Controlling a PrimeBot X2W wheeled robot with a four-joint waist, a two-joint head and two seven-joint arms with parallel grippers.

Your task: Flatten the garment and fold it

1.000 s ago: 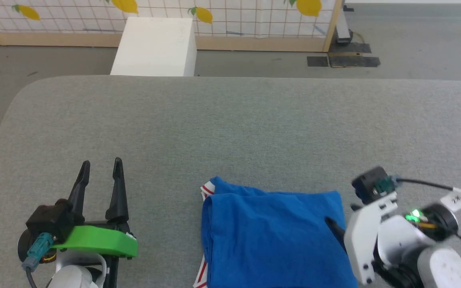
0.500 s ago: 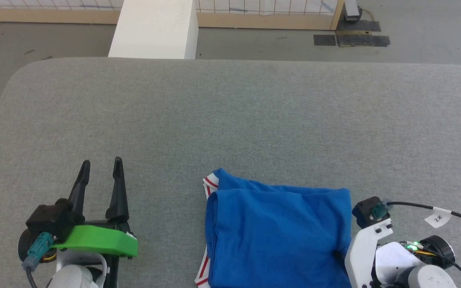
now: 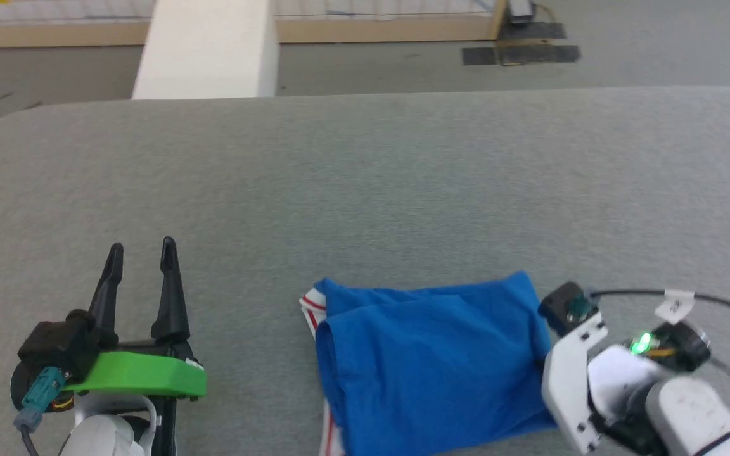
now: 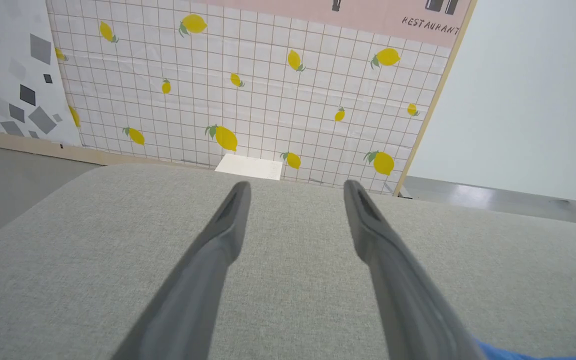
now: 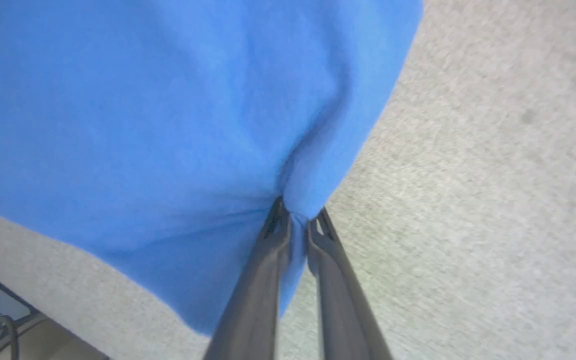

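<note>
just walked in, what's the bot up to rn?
Folding job on a grey padded table. The blue garment lies near the front edge, doubled over into a rough rectangle, with red-and-white trim peeking out at its left side. The right hand is pinched shut on the garment's right edge, and the cloth puckers at the grip. The left hand is open over bare table, apart from the garment.

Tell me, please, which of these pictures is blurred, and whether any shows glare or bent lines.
Right wrist view: motion smear on the grey table, and the garment looks soft. Head view: slightly soft overall, with a small green lamp blooming. Left wrist view: sharpest; the lemon wall grid looks slightly bowed; even light, no hard shadows.
</note>
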